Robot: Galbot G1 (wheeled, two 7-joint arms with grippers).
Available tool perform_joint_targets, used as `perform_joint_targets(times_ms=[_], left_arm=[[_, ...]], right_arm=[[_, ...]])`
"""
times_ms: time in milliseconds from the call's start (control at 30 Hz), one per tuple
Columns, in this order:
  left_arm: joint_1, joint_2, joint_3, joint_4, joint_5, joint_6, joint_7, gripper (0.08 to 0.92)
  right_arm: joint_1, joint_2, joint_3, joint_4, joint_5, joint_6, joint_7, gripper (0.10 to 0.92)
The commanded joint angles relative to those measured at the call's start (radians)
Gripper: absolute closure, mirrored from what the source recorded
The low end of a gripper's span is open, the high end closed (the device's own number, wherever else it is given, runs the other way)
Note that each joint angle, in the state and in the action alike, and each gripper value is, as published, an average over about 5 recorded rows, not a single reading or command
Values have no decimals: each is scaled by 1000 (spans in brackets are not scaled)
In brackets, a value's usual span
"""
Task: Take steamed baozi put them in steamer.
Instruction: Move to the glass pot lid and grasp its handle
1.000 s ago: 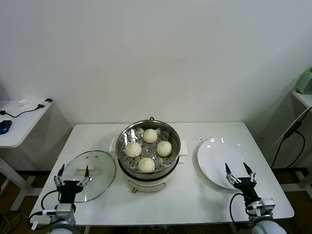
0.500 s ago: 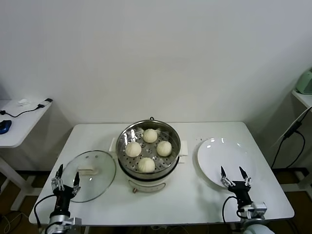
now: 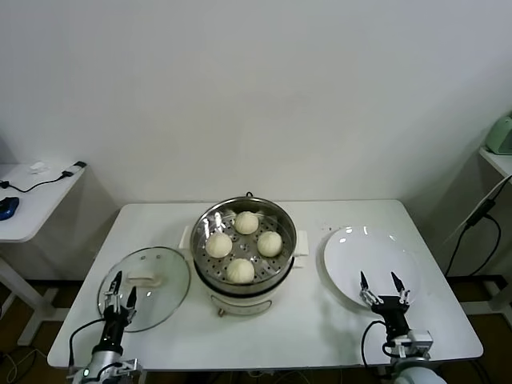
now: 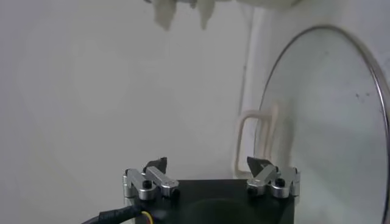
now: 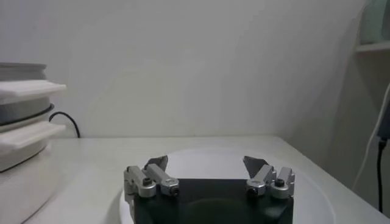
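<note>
Four smooth cream baozi sit on my shiny steel steamer's perforated tray. My left gripper and right gripper hang low at the table's near edge, both spread and holding nothing.

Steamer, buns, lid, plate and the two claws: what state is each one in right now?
steamer: uncovered, upright on the table, holding buns.
baozi: four, all sitting on the perforated tray inside the steamer.
glass lid: off, lying flat beside the steamer.
plate: bare, nothing on it.
left gripper: open, holding nothing, low by the lid.
right gripper: open, holding nothing, at the plate's near edge.
</note>
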Motion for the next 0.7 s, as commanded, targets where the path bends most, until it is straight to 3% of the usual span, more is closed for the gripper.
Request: perform_joint_targets(times_ms=[33,700], left_arm=[[-56,1,4,79,94,3,-22,177],[-129,12,23,108,100,52,45,208]], right_arm=[[-5,7,1,10,-12,-2,8,203],[-15,12,-7,34,-17,-3,12,203]])
